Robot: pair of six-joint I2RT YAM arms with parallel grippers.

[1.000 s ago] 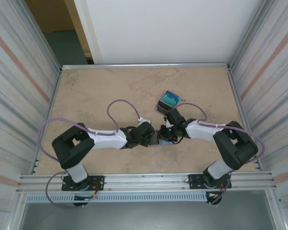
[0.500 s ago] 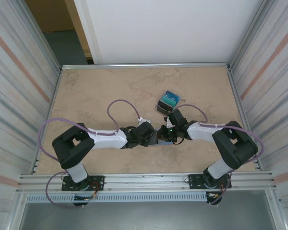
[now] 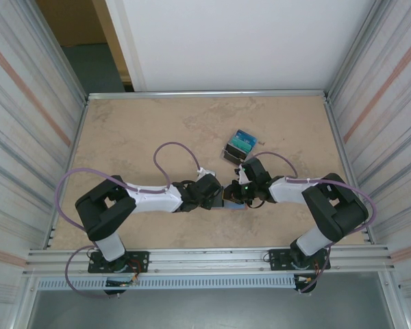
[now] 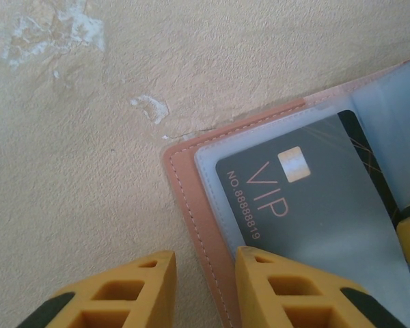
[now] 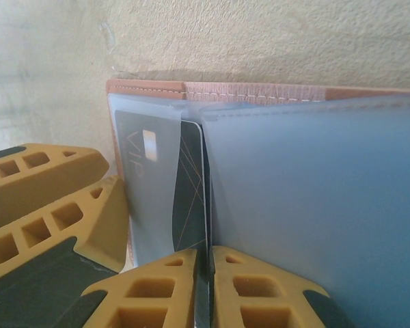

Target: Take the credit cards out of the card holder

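Salmon-pink card holder (image 4: 184, 198) lies open, its edge running between the left gripper's (image 4: 203, 273) jaws, which stand part-way apart; whether they clamp it cannot be told; the right gripper (image 5: 203, 290) pinches the exposed edge of a dark credit card (image 5: 190, 191), the rest just ahead of its jaws in a frosted sleeve (image 5: 154, 239); several cards already lie free, so removal seems well under way; mottled beige tabletop (image 3: 137, 130), corrugated metal walls (image 3: 27, 103); a clear box (image 3: 240, 144) of cards beyond the right jaws.

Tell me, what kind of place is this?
Probably a robot test booth: a tan table closed in by ribbed metal walls, with a left arm and right arm bolted to a metal rail at its near edge.
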